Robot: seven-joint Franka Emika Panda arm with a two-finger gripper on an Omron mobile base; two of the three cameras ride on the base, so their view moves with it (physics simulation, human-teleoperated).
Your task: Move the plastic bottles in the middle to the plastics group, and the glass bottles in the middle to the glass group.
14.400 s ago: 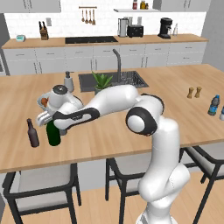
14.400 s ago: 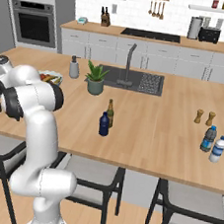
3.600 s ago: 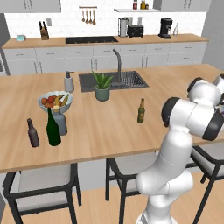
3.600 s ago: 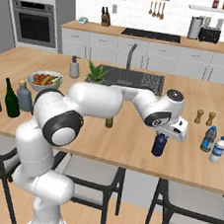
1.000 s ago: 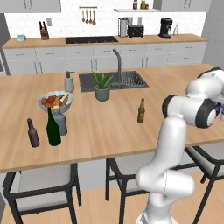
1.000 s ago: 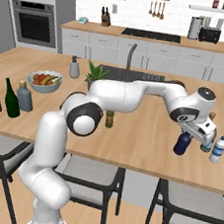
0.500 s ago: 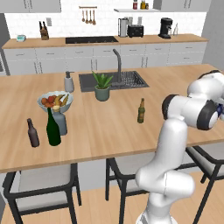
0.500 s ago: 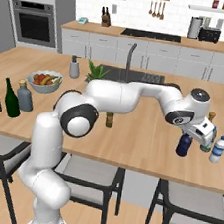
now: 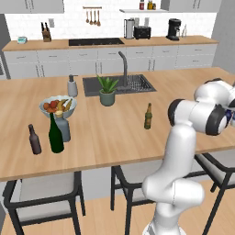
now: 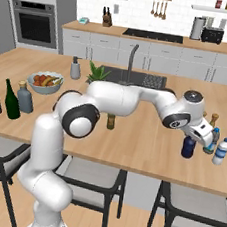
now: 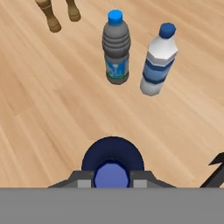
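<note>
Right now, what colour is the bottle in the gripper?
Dark navy blue bottle, its cap a lighter blue; the hand view shows it best.

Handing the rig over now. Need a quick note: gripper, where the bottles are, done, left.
Gripper: shut on the navy-blue bottle, which is upright at the island's right end, beside the plastics group: grey water bottle and white water bottle.
Done: green wine bottle stands with the glass group, brown bottle and grey flask, by the fruit bowl.
Left: release the navy-blue bottle, then move the amber beer bottle, mid-island, to the glass group.
</note>
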